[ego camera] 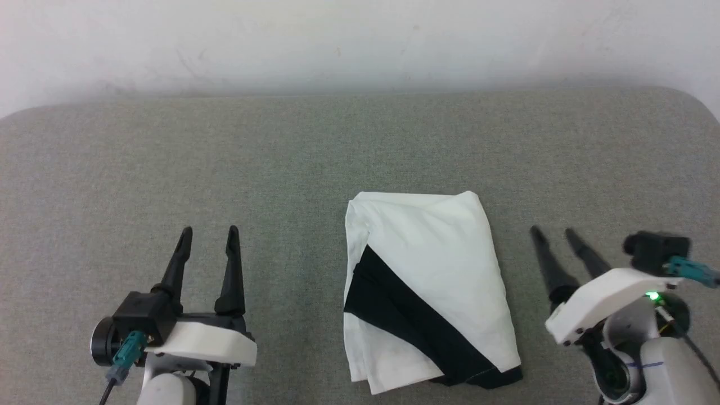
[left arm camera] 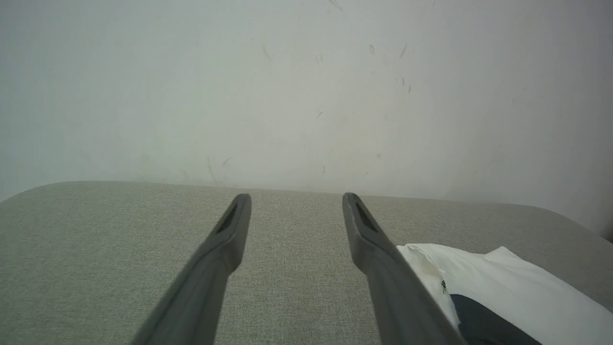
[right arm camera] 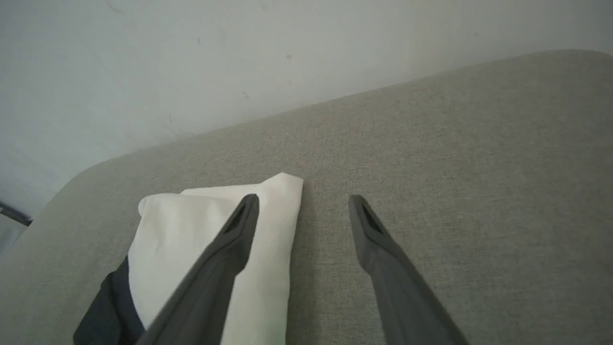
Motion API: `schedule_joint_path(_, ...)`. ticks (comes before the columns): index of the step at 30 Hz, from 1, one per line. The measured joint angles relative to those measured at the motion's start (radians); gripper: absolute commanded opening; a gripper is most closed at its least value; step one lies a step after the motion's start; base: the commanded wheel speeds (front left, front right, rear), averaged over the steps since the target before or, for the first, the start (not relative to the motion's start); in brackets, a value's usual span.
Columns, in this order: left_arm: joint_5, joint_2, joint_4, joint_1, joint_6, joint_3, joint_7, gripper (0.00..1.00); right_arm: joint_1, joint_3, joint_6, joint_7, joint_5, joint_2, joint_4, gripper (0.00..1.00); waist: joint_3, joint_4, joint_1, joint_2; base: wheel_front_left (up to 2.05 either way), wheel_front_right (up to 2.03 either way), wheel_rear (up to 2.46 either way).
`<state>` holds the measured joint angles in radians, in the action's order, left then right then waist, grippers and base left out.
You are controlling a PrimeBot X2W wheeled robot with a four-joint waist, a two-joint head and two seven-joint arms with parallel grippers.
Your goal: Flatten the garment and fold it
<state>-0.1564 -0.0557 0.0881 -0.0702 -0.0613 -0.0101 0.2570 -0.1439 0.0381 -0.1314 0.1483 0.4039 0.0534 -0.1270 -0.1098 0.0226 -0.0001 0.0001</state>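
My left gripper [ego camera: 210, 229] and right gripper [ego camera: 552, 230], fingers apart and empty, point forward, flanking the folded T-shirt [ego camera: 444, 247] on the worktop [ego camera: 169, 169].

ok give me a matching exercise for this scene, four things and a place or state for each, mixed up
Things:
1 shirt
2 left gripper
3 right gripper
4 wall

Places and states:
a open, empty, on the robot's right of the folded cloth
b pale, behind the table
c folded, white with a black band across it
d open, empty, on the robot's left, well apart from the cloth

Pairs: 1-c, 2-d, 3-a, 4-b
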Motion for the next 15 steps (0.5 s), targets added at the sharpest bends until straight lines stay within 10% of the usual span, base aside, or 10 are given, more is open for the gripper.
schedule_joint_path(14, 0.0, 0.0, 0.0, -0.012, -0.008, 0.013, 0.0, 1.0, -0.065, -0.092, 0.0, 0.327, 0.072, -0.001, -0.21, 1.0, -0.039, 0.033, 0.0002, 0.0, 0.0, 0.0, 0.0)
schedule_joint_path(15, 0.0, 0.0, 0.0, -0.014, -0.008, 0.012, 0.0, 1.0, -0.07, -0.099, 0.0, 0.348, 0.071, 0.0, -0.215, 0.74, -0.042, 0.035, 0.0002, 0.0, 0.0, 0.0, 0.0)
